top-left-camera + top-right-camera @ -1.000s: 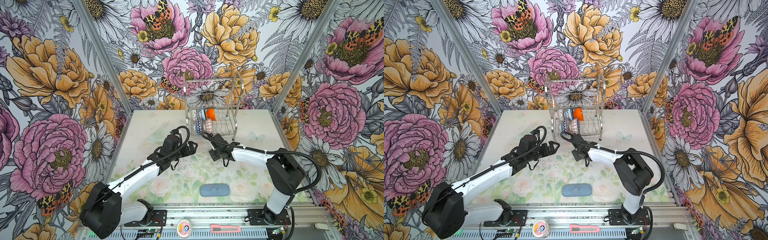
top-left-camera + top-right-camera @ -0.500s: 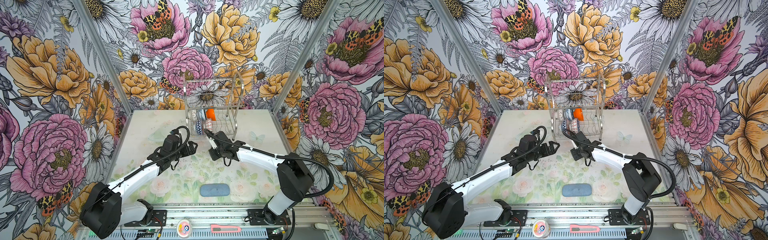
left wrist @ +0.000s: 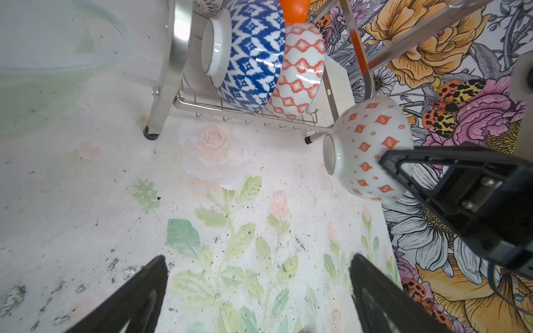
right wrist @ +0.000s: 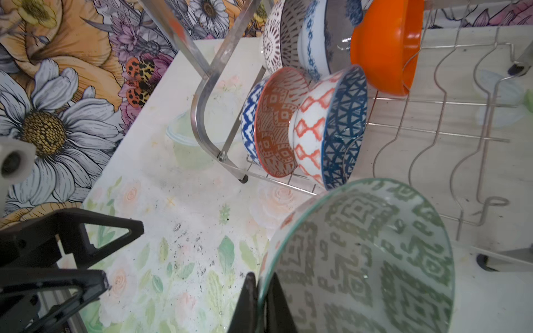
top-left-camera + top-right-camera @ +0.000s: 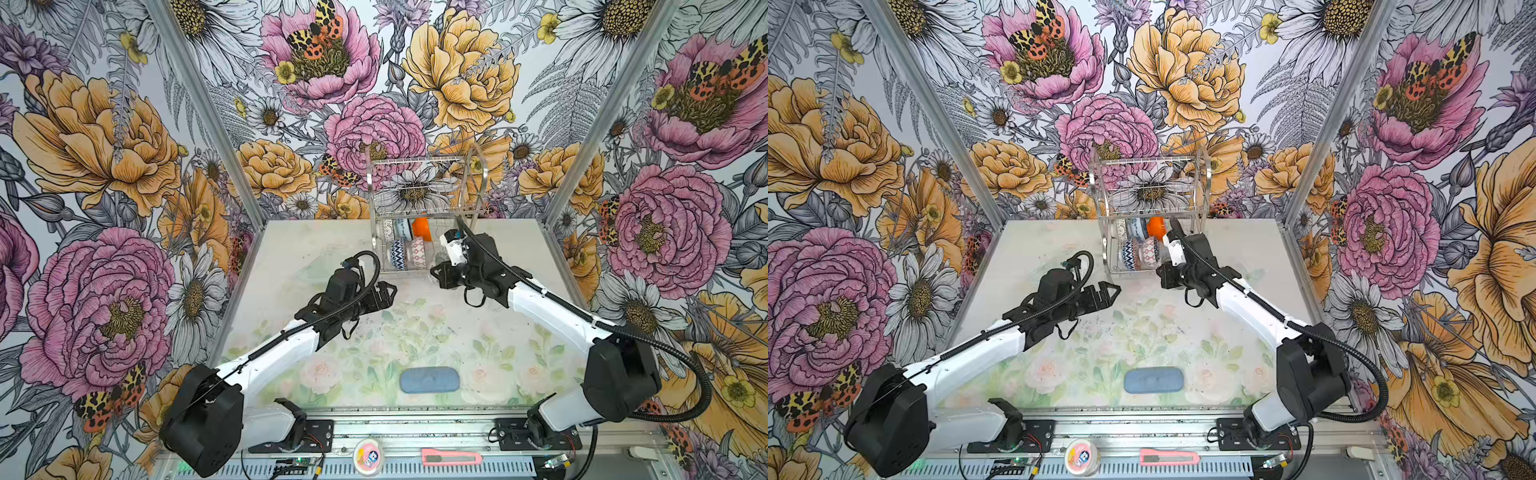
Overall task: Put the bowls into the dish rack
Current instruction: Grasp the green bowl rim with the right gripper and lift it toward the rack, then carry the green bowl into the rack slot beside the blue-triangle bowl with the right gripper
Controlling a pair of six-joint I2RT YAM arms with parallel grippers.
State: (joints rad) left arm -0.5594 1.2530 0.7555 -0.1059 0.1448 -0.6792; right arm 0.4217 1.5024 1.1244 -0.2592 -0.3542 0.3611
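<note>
The silver wire dish rack (image 5: pixel 424 195) (image 5: pixel 1152 187) stands at the back of the table. Several bowls stand on edge in its lower tier, among them a dark-blue patterned one (image 3: pixel 248 57), an orange-white one (image 3: pixel 300 66) and a plain orange one (image 4: pixel 386 43). My right gripper (image 4: pixel 261 278) (image 5: pixel 440 272) is shut on the rim of a bowl (image 4: pixel 375 259) (image 3: pixel 366 150), grey-green patterned inside and white with orange diamonds outside. It holds it just in front of the rack's right front leg. My left gripper (image 5: pixel 384 291) (image 3: pixel 258 259) hovers open and empty over the table, in front of the rack's left front corner.
A flat blue-grey pad (image 5: pixel 429 379) lies near the table's front edge. A pink box cutter (image 5: pixel 451 457) and a round pink tub (image 5: pixel 368 455) sit on the front rail. Flowered walls close in the table on three sides.
My right arm has carried the bowl to the right and back, from the table's middle to the rack's right front. The left arm has not moved.
</note>
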